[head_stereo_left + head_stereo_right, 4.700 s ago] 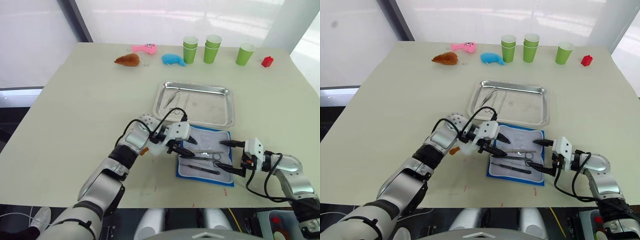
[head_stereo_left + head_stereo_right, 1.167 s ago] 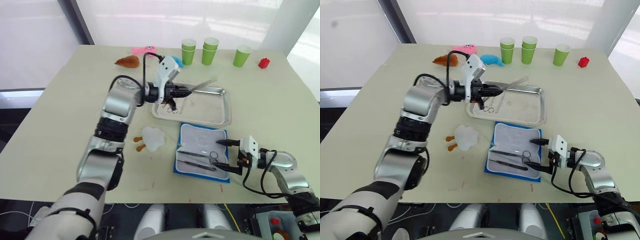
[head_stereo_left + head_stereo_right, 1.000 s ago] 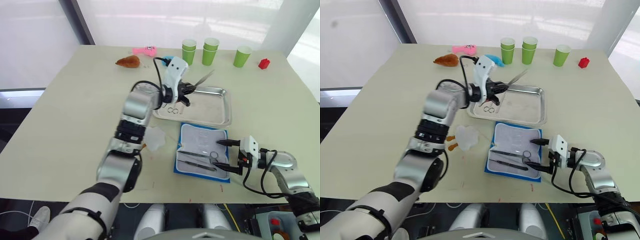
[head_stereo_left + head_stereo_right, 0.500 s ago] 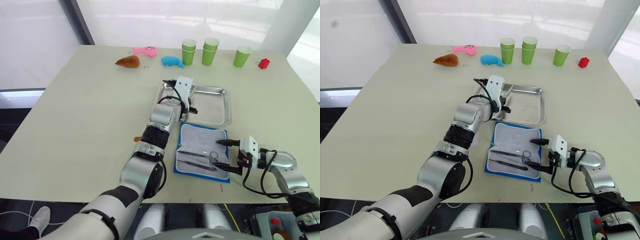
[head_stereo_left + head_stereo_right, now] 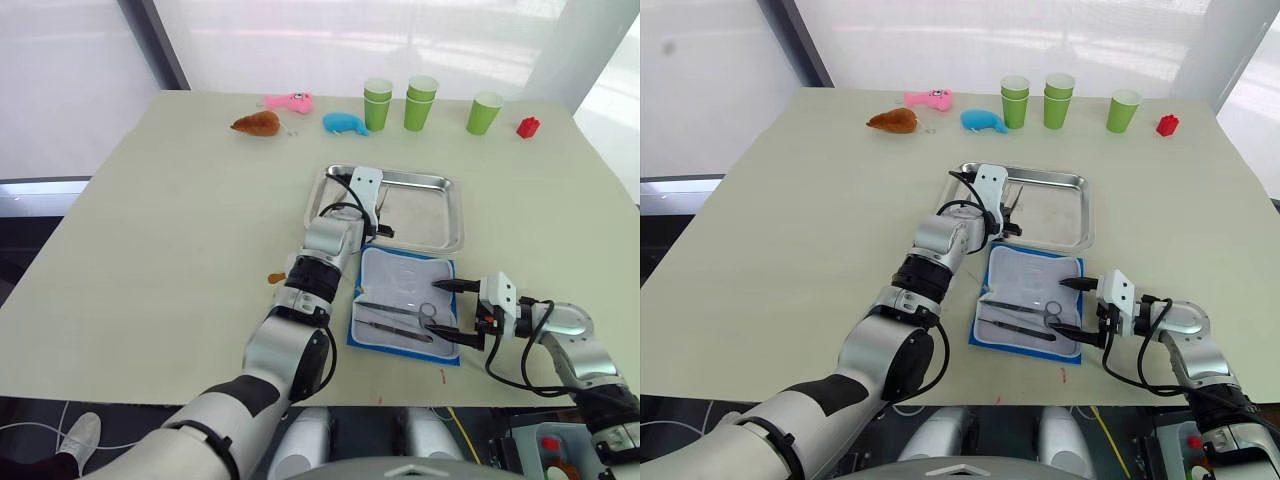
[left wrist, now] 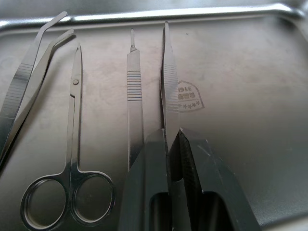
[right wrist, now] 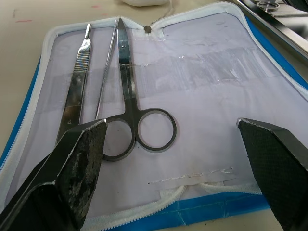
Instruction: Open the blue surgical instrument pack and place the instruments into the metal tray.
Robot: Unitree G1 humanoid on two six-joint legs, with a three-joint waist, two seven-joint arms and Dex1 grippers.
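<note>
The blue surgical instrument pack (image 5: 360,335) lies open near the table's front edge, pale lining up. It holds scissors (image 7: 126,91), a flat handle (image 7: 77,91) and a thin probe. My right gripper (image 5: 445,310) stands open at the pack's right edge, over the lining, holding nothing. Just beyond the pack is the metal tray (image 5: 430,215). My left gripper (image 6: 171,137) is low in the tray's left part, shut on slim forceps (image 6: 168,82) that lie along the tray floor. Beside them rest a flat handle (image 6: 134,91), scissors (image 6: 72,159) and bent tweezers (image 6: 29,82).
Several green cups (image 5: 422,100) and a red block (image 5: 527,126) stand along the far edge. A blue plush (image 5: 345,122), a pink toy (image 5: 288,101) and a brown toy (image 5: 256,123) lie left of them. An orange bit (image 5: 276,278) pokes out beside my left arm.
My left arm carried the forceps from the pack, swung them above the tray and has lowered them onto the tray floor. The right gripper has stayed put.
</note>
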